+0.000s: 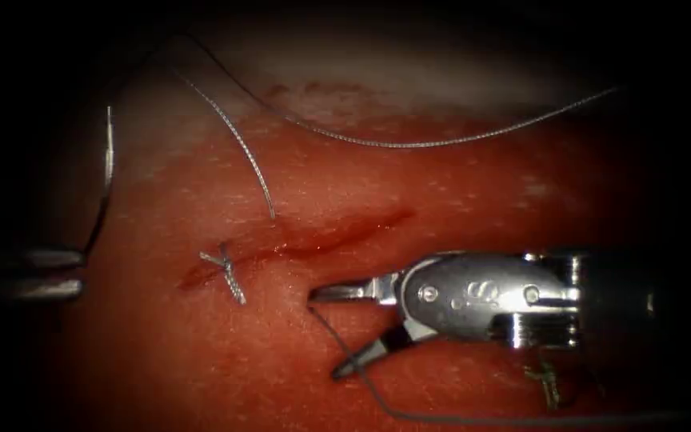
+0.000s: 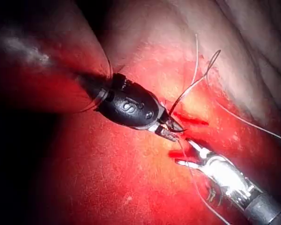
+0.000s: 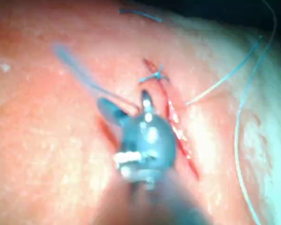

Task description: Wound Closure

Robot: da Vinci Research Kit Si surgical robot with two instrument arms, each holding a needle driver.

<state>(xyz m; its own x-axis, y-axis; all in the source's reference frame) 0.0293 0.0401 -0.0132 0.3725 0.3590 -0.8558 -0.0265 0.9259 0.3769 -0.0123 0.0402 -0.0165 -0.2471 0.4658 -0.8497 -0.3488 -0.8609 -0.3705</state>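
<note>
Two tools work over the tissue (image 1: 457, 200). The right tool (image 1: 325, 332) lies just below the cut (image 1: 321, 236), its jaws spread wide and holding nothing; the wrist view shows the same spread (image 3: 126, 105). The thread (image 1: 409, 144) arcs near the tissue's far edge, one strand drops to the cut, and another runs from beside the upper jaw toward the near edge. A knotted stitch (image 1: 229, 276) crosses the cut's left end. The needle (image 1: 108, 176) stands clear of the tissue at its left edge, left of the cut, its lower end meeting the left tool (image 1: 41, 274); I cannot tell whether that tool grips it.
</note>
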